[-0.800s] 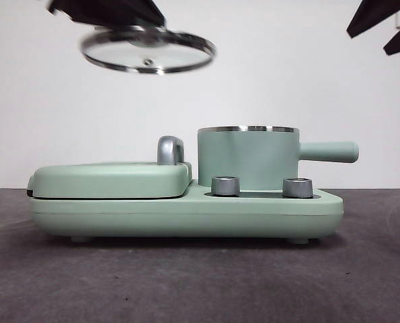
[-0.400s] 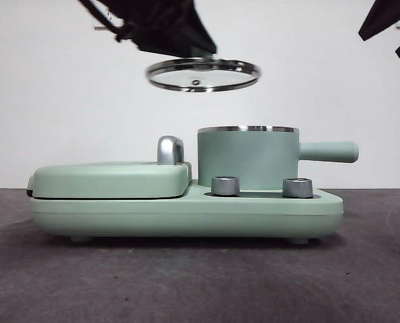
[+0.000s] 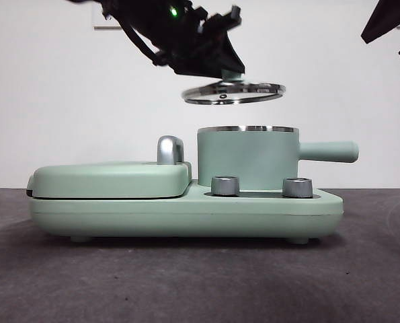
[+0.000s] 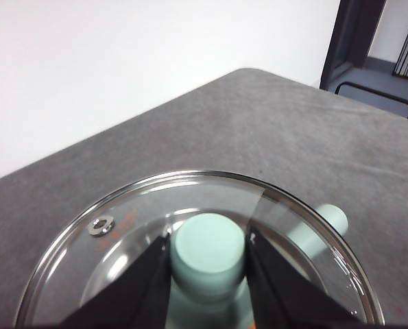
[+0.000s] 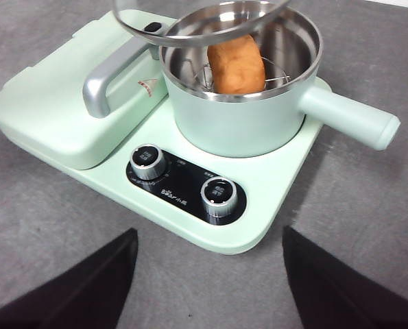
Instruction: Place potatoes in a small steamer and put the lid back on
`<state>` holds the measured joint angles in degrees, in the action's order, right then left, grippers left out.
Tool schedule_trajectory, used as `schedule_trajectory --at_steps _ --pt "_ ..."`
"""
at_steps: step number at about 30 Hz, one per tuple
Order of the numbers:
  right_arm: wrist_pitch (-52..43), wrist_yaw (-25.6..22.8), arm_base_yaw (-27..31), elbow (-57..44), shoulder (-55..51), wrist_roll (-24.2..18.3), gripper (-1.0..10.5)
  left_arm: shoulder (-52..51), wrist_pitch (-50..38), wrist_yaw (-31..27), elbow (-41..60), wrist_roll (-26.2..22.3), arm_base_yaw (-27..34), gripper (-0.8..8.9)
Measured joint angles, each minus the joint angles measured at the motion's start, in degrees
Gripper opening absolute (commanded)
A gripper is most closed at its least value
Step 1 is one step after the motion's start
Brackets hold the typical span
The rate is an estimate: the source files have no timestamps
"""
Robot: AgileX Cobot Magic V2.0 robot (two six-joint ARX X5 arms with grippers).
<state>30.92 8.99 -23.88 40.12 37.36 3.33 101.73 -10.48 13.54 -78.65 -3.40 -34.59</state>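
On the black control panel (image 5: pixel 183 184) between the two steel dials (image 5: pixel 149 162) there is small pale printing — it looks like a "Bear" mark, though the letters are too fine to be sure; a small reddish label on the griddle cover near the chrome handle (image 5: pixel 106 81) cannot be read.

The left gripper (image 4: pixel 208 257) is closed on the mint knob (image 4: pixel 208 250) of the lid (image 3: pixel 233 93), one black jaw pressed to each side of it. The lid hangs in the air above the small steamer (image 3: pixel 248 159), apart from its steel rim, slightly tilted and offset a little toward the griddle cover (image 3: pixel 112 179).

The potato (image 5: pixel 236 64) lies inside the steamer on a wire rack, orange-brown, its length pointing across the pot. The steamer stands on the mint appliance base (image 3: pixel 186 214), side handle (image 5: pixel 348 115) sticking out away from the griddle cover — all on the grey counter (image 3: pixel 200 282).

The right gripper (image 5: pixel 207 274) hovers well back from the appliance, jaws spread wide, holding nothing.
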Motion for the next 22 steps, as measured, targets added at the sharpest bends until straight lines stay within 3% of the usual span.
schedule_trajectory --at_steps 11,22 --pt "0.2 -0.1 0.0 0.0 0.0 0.0 3.3 5.8 -5.8 0.3 -0.3 0.0 -0.2 0.14" --pt "1.8 -1.5 0.0 0.0 0.0 0.0 3.3 7.3 -6.0 1.1 -0.6 0.0 -0.2 0.14"
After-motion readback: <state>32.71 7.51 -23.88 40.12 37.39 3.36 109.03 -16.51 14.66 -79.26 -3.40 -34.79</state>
